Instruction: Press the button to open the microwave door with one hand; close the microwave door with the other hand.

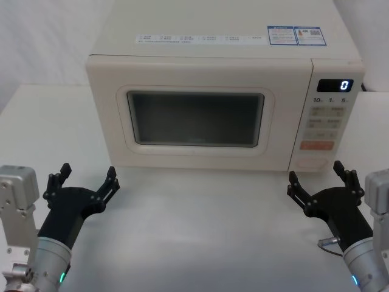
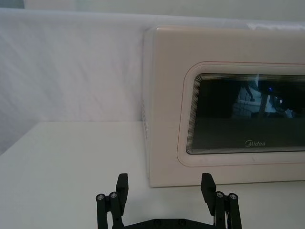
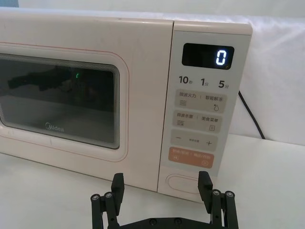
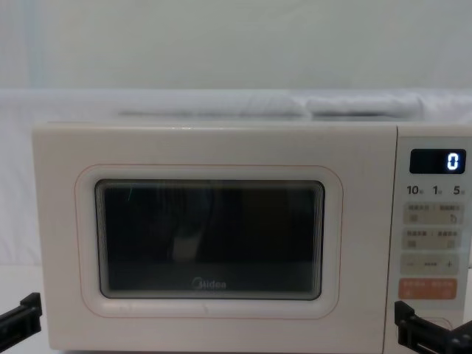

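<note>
Head view | black angular right gripper spread wide, empty, just short of cream oval button | black left gripper spread wide, empty, near closed cream microwave door | risk: finger strikes orange rectangular key above instead

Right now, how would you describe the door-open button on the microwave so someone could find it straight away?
Find the cream microwave and go to the narrow control panel right of its door. At the very bottom of that panel sits the button: a wide cream oval with a raised rim, larger than the small beige keys and directly under the orange key.
</note>
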Robot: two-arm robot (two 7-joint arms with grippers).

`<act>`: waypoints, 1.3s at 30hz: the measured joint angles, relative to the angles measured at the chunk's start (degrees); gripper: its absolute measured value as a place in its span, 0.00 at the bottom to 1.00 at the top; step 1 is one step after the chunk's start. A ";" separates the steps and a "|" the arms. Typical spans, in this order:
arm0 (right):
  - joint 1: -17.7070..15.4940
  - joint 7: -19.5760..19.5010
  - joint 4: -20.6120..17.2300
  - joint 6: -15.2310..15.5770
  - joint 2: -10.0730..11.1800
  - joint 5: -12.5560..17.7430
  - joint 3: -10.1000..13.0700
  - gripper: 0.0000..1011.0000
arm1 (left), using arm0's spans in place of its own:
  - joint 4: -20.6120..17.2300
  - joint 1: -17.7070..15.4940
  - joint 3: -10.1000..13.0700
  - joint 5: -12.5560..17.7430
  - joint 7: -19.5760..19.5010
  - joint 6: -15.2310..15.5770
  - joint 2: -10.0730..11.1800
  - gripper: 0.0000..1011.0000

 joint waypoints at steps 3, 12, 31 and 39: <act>0.00 0.00 0.00 0.00 0.00 0.00 0.00 0.99 | 0.00 0.00 0.00 0.00 0.00 0.00 0.00 0.99; 0.00 0.00 0.00 0.00 0.00 0.00 0.00 0.99 | 0.00 0.00 0.00 0.00 0.00 0.00 0.00 0.99; 0.00 0.00 0.00 0.00 0.00 0.00 0.00 0.99 | 0.00 0.00 0.00 0.00 0.00 0.00 0.00 0.99; 0.00 0.00 0.00 0.00 0.00 0.00 0.00 0.99 | 0.00 0.00 0.00 0.00 0.00 0.00 0.00 0.99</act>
